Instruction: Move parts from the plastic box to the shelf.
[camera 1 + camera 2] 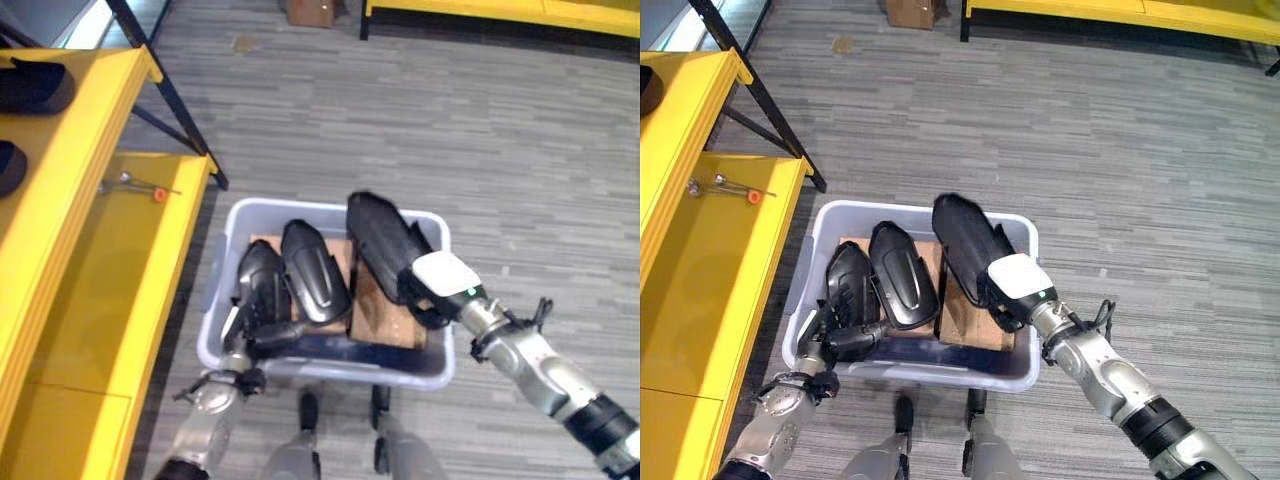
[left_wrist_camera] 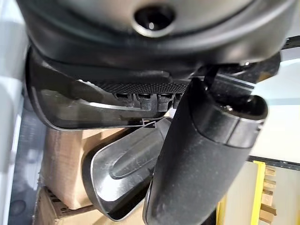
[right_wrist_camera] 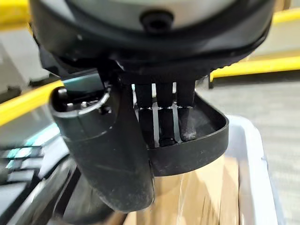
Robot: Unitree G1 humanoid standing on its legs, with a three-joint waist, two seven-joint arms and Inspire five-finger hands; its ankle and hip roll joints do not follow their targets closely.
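grey plank floor [image 1: 420, 130]; cardboard box [image 1: 312, 10] top centre; black diagonal brace [image 1: 170, 95] upper left; small metal tool with orange tip [image 1: 140, 186] left of centre.

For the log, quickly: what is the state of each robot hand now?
Left robot hand: open at a black part.
Right robot hand: shut on a long black part.

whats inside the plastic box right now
Three black parts: the left hand is open at one, one lies in the middle, the right hand grips the third. Cardboard beneath hides the box floor.
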